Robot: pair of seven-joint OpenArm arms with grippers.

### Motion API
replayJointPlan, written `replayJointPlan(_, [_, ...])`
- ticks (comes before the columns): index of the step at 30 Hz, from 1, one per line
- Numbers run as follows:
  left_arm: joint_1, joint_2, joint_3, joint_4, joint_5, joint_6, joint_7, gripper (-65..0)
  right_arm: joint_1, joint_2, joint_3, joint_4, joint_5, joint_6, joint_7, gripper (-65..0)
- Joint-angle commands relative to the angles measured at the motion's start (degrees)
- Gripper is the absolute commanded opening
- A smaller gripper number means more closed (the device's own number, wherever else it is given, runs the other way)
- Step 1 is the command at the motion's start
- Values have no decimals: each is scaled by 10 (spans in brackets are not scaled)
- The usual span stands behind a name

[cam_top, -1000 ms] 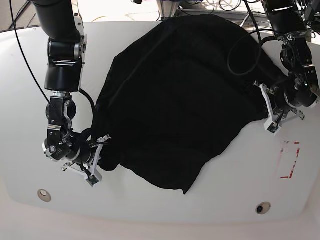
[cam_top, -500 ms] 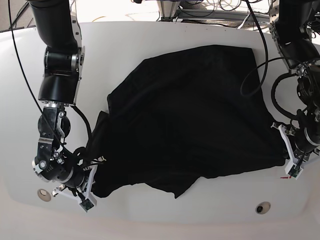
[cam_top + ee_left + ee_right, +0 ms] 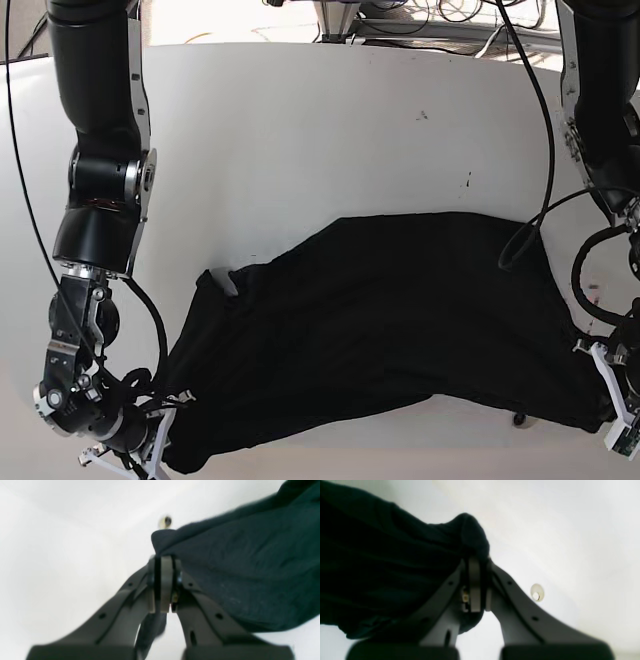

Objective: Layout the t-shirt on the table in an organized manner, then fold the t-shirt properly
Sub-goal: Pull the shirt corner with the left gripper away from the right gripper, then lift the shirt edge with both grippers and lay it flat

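Both grippers, left gripper [image 3: 163, 580] and right gripper [image 3: 476, 585], pinch t-shirt [image 3: 380, 320] corners at bottom of frame; layout step, next lay it flat on table [image 3: 300, 130].

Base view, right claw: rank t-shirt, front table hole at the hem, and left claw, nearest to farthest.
From the right claw, at the view's lower left:
1. t-shirt: touching, one corner is pinched in this claw.
2. table hole: near the front edge, right of centre, peeking out at the hem.
3. left claw: far lower right, beyond the hole, shut on the opposite corner.
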Motion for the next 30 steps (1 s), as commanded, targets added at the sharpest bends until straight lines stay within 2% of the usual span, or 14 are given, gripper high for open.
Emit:
replayJointPlan(1, [-52,-6,-2,-23,-4,-1,-14,-640,48,15,2,1,2,-3,13,-650])
replayJointPlan(6, [-115,-17,-1,-65,-4,-1,-14,-640,70,22,1,1,3,-3,9,-650])
replayJointPlan(9, [-144,-18,7,-82,-5,-1,-14,-640,82,27,3,4,3,-3,-26,-650])
replayJointPlan(15, [-151,-22,14,-84,-7,-1,-14,-640,58,45,6,37,5,-3,-56,-650])
replayJointPlan(17, [-119,-32,14,-72,-9,-1,-14,-640,23,47,6,72,5,-3,-59,-650])
replayJointPlan(23, [-28,-35,10,-33,-9,-1,-14,-640,-83,47,8,157,5,-3,-71,-650])
replayJointPlan(27, [91,-35,-8,22,-9,-1,-14,-640,-198,40,44,228,5,-3,-72,-650])
replayJointPlan(30, [175,-34,-31,45,-9,-1,-14,-640,-260,21,57,259,5,-3,-72,-650])
